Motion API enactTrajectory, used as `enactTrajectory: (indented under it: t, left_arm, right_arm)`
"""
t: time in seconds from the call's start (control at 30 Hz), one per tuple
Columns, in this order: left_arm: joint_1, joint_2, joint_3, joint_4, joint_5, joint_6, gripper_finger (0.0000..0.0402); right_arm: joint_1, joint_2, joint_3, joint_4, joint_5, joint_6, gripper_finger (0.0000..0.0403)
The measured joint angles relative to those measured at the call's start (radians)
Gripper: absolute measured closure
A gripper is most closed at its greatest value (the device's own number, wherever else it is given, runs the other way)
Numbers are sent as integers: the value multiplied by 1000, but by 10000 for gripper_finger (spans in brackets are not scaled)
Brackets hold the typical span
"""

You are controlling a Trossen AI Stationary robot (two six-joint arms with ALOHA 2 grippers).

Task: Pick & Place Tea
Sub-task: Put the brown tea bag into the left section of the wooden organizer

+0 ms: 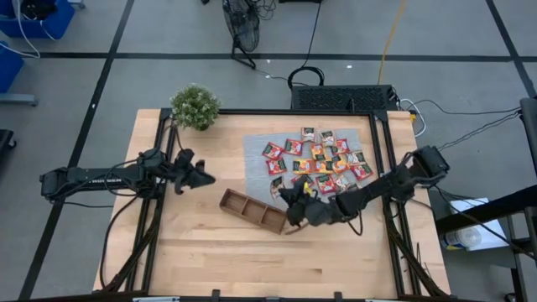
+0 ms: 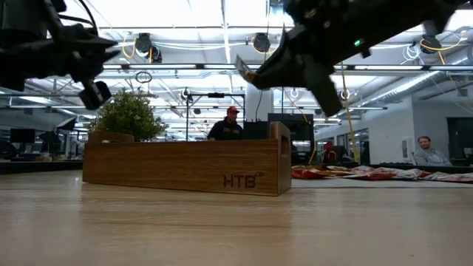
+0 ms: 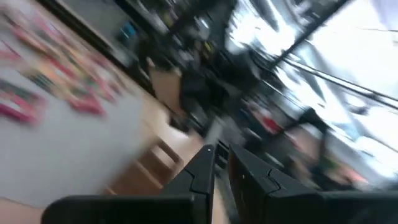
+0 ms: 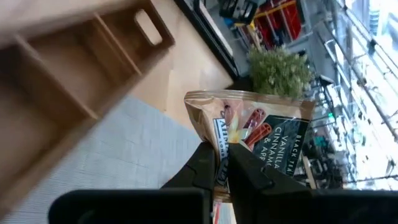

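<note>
The tea is a spread of red, orange and green sachets lying flat on a grey mat. My right gripper hangs over the right end of the brown three-compartment tray and is shut on one tea sachet, gold foil with a dark label. The low view shows this sachet well above the tray. My left gripper waits in the air left of the tray, slightly open and holding nothing. My right gripper pinches the sachet between its two fingers at one edge, about the middle of that edge. The fingers come nearly level from the table's right side. The sachet sticks out beyond the fingertips, lifted clear of tray and mat.
A potted plant stands at the table's far left corner. Bare wooden tabletop lies near the front edge. People sit in the room beyond the table.
</note>
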Motion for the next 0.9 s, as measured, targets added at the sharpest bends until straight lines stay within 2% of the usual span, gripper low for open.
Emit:
enactTrajectory:
  t: [0.1,0.2,0.3,0.4,0.6,0.7,0.77,0.9]
  left_arm:
    - [0,0,0,0,-108,58,353]
    - [0,0,0,0,-205,134,353]
    - [0,0,0,-13,-378,265,353]
    - [0,0,0,-35,-480,366,353]
    - [0,0,0,-56,-523,386,353]
    - [1,16,0,16,-599,361,353]
    - [11,47,1,83,-622,308,350]
    - [42,176,53,103,-625,229,322]
  right_arm:
    - [-50,0,0,14,-5,-50,387]
    - [-103,0,0,24,-52,-79,387]
    - [-156,0,0,43,-107,-88,387]
    - [-206,0,0,54,-147,-89,387]
    - [-272,0,0,76,-210,-80,387]
    - [-294,0,0,97,-211,-92,387]
    - [-306,0,0,108,-210,-104,387]
    - [-329,0,0,130,-235,-109,387]
